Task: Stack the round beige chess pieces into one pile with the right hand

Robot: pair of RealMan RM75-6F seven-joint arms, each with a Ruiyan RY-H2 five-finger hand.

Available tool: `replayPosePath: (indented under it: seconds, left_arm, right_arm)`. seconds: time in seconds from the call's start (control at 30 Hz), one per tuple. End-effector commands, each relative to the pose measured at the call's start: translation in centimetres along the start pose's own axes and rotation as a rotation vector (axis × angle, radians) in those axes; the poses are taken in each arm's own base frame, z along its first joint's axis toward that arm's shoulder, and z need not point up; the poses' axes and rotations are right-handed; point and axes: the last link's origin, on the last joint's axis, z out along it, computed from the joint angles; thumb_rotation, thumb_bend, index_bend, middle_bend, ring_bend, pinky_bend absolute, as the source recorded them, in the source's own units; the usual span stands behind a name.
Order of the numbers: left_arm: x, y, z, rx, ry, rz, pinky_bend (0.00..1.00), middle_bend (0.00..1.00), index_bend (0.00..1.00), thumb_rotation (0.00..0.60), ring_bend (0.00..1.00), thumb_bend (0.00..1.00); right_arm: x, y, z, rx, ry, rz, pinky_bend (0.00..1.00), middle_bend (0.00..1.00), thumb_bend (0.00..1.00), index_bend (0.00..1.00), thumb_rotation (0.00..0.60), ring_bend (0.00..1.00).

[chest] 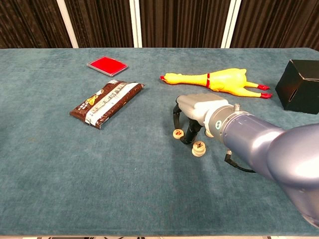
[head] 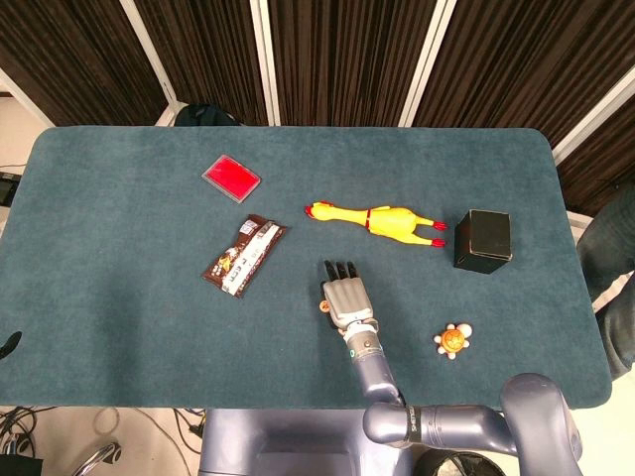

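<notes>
My right hand (chest: 195, 115) hangs palm-down over the pieces, fingers (chest: 191, 133) pointing at the cloth; whether they pinch anything I cannot tell. Just under its fingertips on the inner side lies a single piece (chest: 177, 133); just beside them, nearer me, sits a short stack (chest: 199, 149). I judge these discs light, hard and smooth, likely to slip, so I'd pinch one across its rim and lower it flat. They are round, beige, with red characters on top. The chicken (chest: 214, 80) lies well beyond.
</notes>
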Motion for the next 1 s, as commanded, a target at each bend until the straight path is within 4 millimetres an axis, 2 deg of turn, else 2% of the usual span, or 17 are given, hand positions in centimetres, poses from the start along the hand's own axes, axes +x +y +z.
replayPosePath:
  seconds: [0.03, 1.0]
  left_arm:
    - [0.00, -0.01, 0.00, 0.001, 0.000, 0.000, 0.08, 0.00, 0.12, 0.600, 0.00, 0.19]
    - [0.00, -0.03, 0.01, 0.002, 0.000, -0.001, 0.08, 0.00, 0.12, 0.600, 0.00, 0.19]
  right_arm:
    - [-0.05, 0.01, -0.02, 0.000, -0.001, -0.001, 0.00, 0.00, 0.40, 0.46, 0.600, 0.00]
    - [-0.09, -0.42, -0.04, 0.010, -0.004, 0.015, 0.00, 0.00, 0.40, 0.52, 0.600, 0.00]
